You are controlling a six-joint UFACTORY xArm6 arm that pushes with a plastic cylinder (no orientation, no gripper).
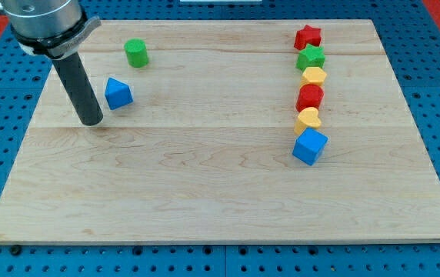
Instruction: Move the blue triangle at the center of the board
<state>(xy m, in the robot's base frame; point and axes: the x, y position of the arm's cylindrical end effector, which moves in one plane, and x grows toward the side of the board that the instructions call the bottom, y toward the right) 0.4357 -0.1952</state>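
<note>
The blue triangle lies on the wooden board in its upper left part. My tip rests on the board just left of and slightly below the blue triangle, a small gap apart. The dark rod rises from the tip toward the view's top left.
A green cylinder sits above and right of the blue triangle. At the right, a column runs top to bottom: red star, green star, yellow hexagon, red block, yellow heart, blue cube.
</note>
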